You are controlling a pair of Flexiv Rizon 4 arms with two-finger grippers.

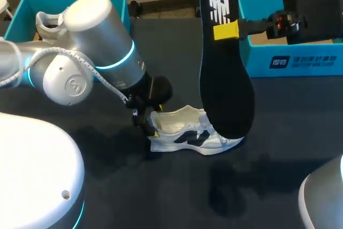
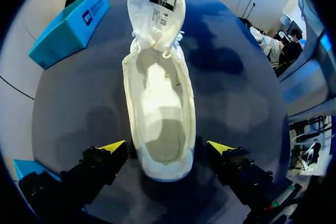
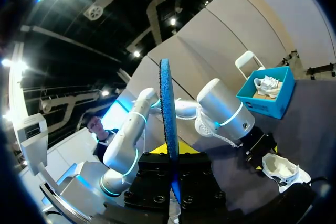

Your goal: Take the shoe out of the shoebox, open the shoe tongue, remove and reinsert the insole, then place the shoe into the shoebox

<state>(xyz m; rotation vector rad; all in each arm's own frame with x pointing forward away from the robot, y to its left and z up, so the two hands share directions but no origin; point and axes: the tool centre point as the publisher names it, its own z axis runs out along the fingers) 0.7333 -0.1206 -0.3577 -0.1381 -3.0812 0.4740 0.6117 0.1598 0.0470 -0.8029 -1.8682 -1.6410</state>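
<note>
A white shoe [image 1: 182, 132] lies on the dark table, its tongue [image 2: 157, 9] pulled forward and its inside bare. My left gripper [image 1: 150, 127] stands open astride the heel [image 2: 167, 148], a yellow tip on each side with a small gap to the shoe [image 2: 160, 108]. My right gripper [image 1: 236, 28] is shut on the black insole [image 1: 225, 63], which hangs upright above the toe. The right wrist view has the insole [image 3: 169, 114] edge-on between the shut fingers of that gripper [image 3: 173, 153], with the shoe [image 3: 281, 167] beyond.
A teal shoebox [image 1: 32, 4] at the back left holds another white shoe [image 1: 48, 22]. A second teal shoebox [image 1: 289, 57] stands at the back right, behind my right arm. My left arm's large joints [image 1: 91, 41] hang over the table's left.
</note>
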